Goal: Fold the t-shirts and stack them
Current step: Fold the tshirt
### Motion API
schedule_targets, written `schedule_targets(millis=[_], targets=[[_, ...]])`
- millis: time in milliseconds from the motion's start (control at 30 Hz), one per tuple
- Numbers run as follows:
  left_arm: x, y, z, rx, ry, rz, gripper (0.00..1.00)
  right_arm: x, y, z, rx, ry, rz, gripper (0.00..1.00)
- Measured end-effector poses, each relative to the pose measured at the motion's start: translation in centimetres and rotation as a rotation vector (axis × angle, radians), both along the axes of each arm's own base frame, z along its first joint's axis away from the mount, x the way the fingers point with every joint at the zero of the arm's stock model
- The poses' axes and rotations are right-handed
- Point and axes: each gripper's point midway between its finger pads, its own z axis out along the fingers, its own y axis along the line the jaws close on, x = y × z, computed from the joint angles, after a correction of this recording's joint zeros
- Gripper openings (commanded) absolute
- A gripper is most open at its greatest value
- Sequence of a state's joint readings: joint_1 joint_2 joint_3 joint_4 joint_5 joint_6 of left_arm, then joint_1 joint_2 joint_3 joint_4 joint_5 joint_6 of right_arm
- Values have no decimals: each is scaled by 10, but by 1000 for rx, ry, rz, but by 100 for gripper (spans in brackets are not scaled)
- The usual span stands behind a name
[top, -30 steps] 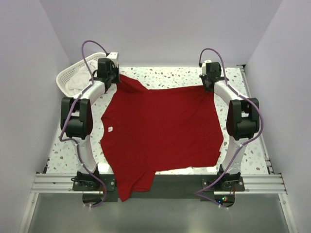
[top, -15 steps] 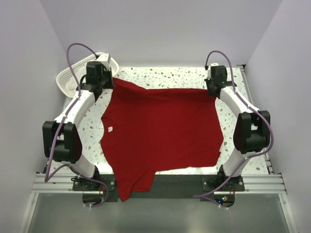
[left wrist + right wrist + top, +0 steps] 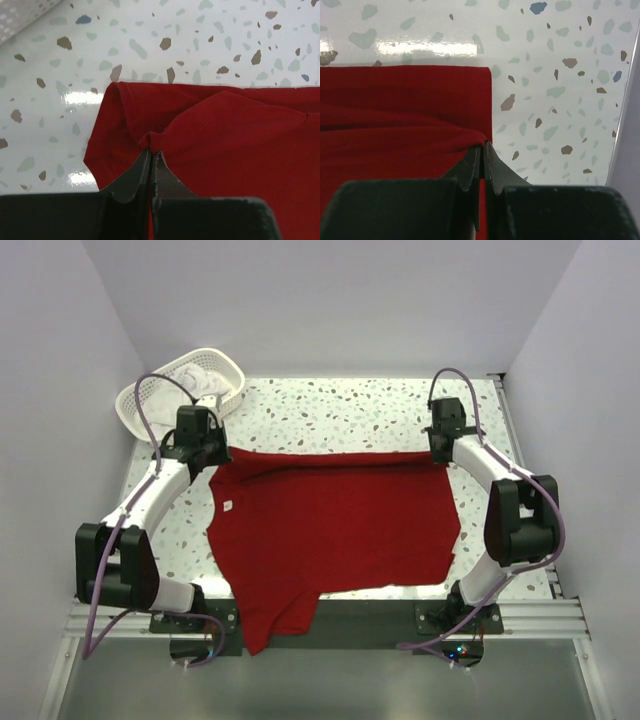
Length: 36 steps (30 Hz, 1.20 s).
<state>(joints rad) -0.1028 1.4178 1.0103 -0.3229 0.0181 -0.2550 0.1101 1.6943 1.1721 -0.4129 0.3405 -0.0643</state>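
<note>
A deep red t-shirt (image 3: 330, 520) lies spread on the speckled table (image 3: 340, 405), its white neck label (image 3: 228, 506) at the left. Its far edge is doubled back toward the near side. My left gripper (image 3: 207, 452) is shut on the far left corner; in the left wrist view its tips (image 3: 151, 151) pinch a bunched fold of the red cloth (image 3: 240, 130). Over at the far right corner my right gripper (image 3: 440, 448) is shut as well, its tips (image 3: 483, 145) pinching the cloth's edge (image 3: 395, 110). White cloth (image 3: 198, 375) sits in the basket.
A white lattice basket (image 3: 145, 400) stands at the far left corner of the table. One red sleeve (image 3: 275, 625) hangs over the near edge onto the dark rail between the arm bases. A metal rail (image 3: 525, 460) runs along the table's right side.
Both grippers have pulled toward the near side with the shirt's far edge, folding it back over the shirt. The far sleeve by the basket has been drawn in, and more bare table shows behind.
</note>
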Motion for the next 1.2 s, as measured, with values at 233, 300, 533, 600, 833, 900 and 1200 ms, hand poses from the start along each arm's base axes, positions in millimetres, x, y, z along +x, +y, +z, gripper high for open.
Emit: schedule_targets(millis=[233,300,533,600,833,900,1200], targets=[[-28,1,-13,-21,65,20,0,-5,-3,5,-4,-21,-21,0],[-31,1,-11,-27,63,26,0,-5,-3,5,-3,-25,-26,0],[-45,0,-21,-48,94,39,0,-16,-5,-11,-8,5,-40,0],[-54,-1,-30,-58,127,41,0,-21,-6,-17,-11,21,-44,0],[-82,-5,-48,-92,190,41,0,-28,-5,-29,8,44,-75,5],[-87,-7,-54,-101,205,37,0,-29,-4,-34,15,53,-84,9],[-104,-14,-72,-145,266,21,0,-35,1,-42,58,76,-117,29]])
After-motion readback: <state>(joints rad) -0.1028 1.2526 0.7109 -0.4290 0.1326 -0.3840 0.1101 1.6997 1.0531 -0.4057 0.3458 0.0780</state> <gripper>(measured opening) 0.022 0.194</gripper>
